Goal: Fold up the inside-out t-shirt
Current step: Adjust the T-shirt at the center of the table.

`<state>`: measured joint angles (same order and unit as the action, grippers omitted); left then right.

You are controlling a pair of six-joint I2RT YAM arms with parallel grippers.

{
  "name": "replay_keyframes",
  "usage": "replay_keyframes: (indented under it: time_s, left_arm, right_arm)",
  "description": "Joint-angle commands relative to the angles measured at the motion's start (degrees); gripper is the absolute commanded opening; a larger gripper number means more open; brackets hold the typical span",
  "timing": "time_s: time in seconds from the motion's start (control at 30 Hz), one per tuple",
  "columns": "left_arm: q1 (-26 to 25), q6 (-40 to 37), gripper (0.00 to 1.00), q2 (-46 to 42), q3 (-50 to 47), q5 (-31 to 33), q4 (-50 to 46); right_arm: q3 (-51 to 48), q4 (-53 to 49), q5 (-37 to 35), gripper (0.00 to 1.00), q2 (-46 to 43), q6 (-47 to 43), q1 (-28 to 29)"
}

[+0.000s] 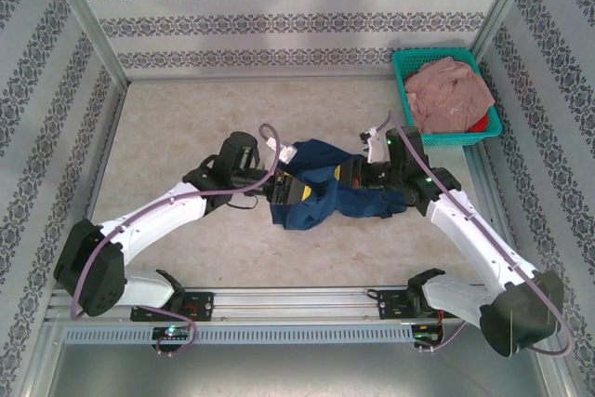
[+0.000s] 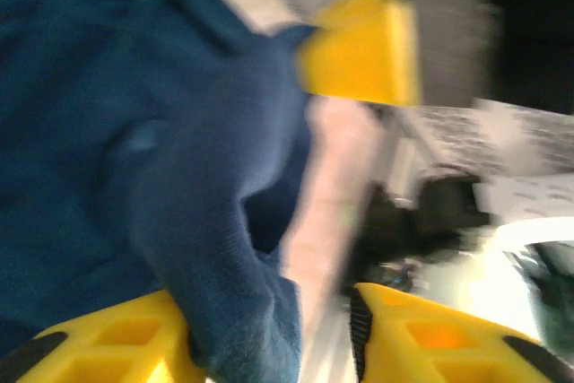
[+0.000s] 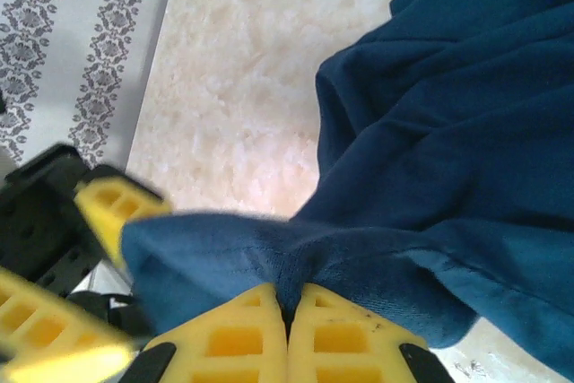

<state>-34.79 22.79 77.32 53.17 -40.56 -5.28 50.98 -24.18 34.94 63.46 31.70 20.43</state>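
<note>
The right gripper (image 3: pixel 287 298) is clamped shut on a fold of the inside-out t-shirt (image 3: pixel 448 132). The left gripper (image 2: pixel 269 320) is held with jaws apart, and cloth is draped against one finger (image 2: pixel 117 347). The t-shirt is bunched at the centre of the table (image 1: pixel 186 118), between both grippers. A teal basket (image 1: pixel 400 81) holding a pink garment (image 1: pixel 451 90) is located at 2 o'clock.

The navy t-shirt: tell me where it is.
In the top view the navy t-shirt sits bunched mid-table between the left gripper and the right gripper, which pinches a fold; the green basket stands farther back on the right.
</note>
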Motion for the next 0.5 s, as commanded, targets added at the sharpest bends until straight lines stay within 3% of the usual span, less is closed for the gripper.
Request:
replay_keyframes:
  time_s: [0.0, 0.13, 0.37, 0.47]
  left_arm:
    - [-0.5, -2.4, 0.52, 0.2, 2.5, 22.2, -11.3]
    - [-6.1, -4.0, 0.57, -2.4, 2.7, 28.2, -13.8]
    - [-11.5, 1.6, 0.66, -3.8, 2.8, 43.0, -19.5]
    - [-13.1, 4.9, 0.79, -2.3, 3.7, 45.3, -21.0]
  right_arm:
    - [-1.2, 3.7, 4.0, 0.00, 1.4, 2.2, 1.6]
    - [-1.4, 7.1, 3.4, 0.00, 3.6, 5.2, 3.7]
    - [-0.6, 7.4, 2.4, 0.00, 5.0, 5.5, 4.0]
    - [-0.4, 7.2, 2.2, 0.00, 5.3, 5.3, 3.9]
